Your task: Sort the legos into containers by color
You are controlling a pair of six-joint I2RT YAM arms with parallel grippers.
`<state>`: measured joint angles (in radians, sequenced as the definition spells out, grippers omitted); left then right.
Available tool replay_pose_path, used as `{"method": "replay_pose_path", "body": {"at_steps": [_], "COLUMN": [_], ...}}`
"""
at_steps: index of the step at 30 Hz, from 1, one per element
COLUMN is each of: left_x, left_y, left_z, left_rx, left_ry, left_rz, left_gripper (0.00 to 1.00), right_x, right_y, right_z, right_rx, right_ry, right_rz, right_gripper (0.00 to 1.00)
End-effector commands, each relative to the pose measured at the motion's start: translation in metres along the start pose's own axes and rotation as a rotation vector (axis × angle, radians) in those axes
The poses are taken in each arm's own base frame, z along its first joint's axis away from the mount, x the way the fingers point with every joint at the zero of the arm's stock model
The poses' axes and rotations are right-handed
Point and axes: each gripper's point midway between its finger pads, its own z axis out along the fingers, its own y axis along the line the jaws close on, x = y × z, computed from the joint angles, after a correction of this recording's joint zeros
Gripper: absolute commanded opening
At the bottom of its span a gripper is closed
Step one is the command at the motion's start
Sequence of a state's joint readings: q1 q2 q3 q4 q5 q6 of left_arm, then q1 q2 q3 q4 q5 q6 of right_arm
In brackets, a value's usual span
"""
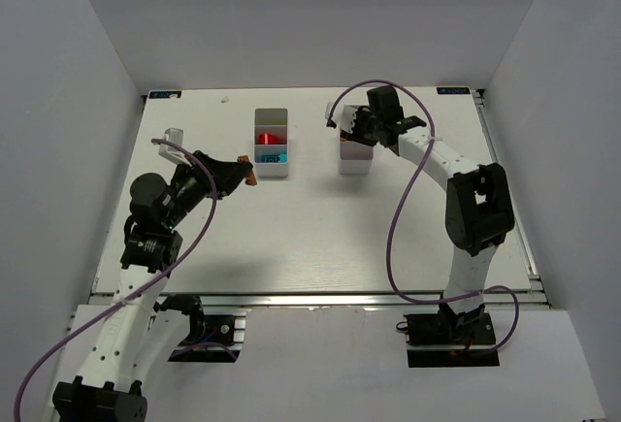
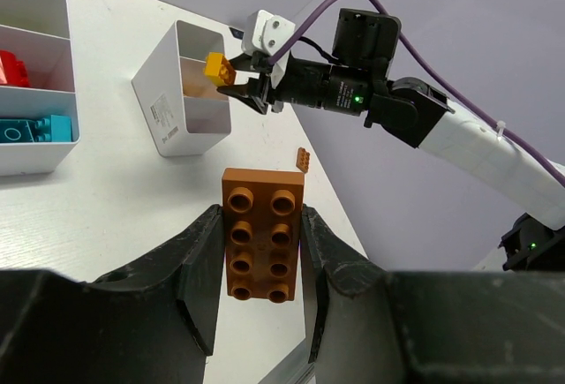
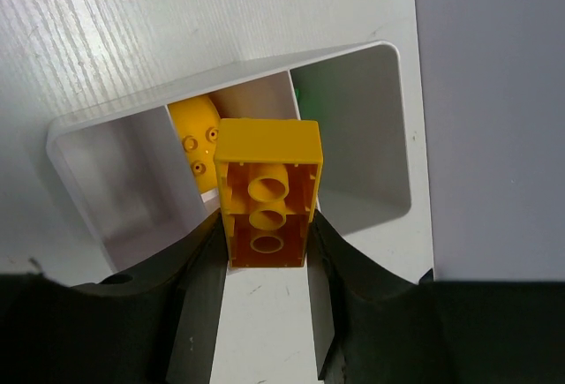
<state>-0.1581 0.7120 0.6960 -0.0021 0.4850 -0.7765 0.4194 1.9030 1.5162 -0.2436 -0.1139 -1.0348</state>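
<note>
A yellow brick [image 3: 267,168] sits pinched between the fingers of the right end effector [image 3: 267,229], hollow underside showing. It hangs just above the white bin [image 3: 397,128], in whose middle compartment lies a rounded yellow piece [image 3: 192,132]. The jaws stand narrow, pressed on the brick's long sides. Well left of that bin, beyond the second bin [image 1: 272,116], the left end effector [image 2: 262,225] hovers over the counter [image 1: 320,238]. It is part-closed around an orange brick [image 2: 263,244], studs facing sideways.
</note>
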Motion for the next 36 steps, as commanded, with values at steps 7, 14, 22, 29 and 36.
{"method": "replay_pose_path", "body": {"at_steps": [7,14,22,29,36], "left_x": [0.0,-0.003,0.001,0.004,0.004], "left_y": [0.002,-0.003,-0.012,0.017,0.055], "left_z": [0.0,0.0,0.002,0.013,0.02], "left_rx": [-0.007,0.018,0.102,0.014,-0.187], "left_ry": [0.0,-0.016,-0.018,-0.066,-0.11], "left_rz": [-0.011,-0.007,-0.061,-0.212,-0.285], "left_gripper": [0.06,0.07,0.07,0.07,0.07], "right_x": [-0.01,-0.013,-0.114,-0.178,-0.209], "right_y": [-0.018,-0.017,-0.007,0.059,0.071], "right_z": [-0.001,-0.007,-0.097,-0.158,-0.153], "right_rx": [0.039,0.042,-0.298,-0.544,-0.352], "right_ry": [-0.026,-0.043,-0.486,-0.651,-0.514], "right_rz": [-0.025,-0.002,0.471,0.832,0.991], "right_gripper": [0.65,0.7,0.77,0.76,0.78]}}
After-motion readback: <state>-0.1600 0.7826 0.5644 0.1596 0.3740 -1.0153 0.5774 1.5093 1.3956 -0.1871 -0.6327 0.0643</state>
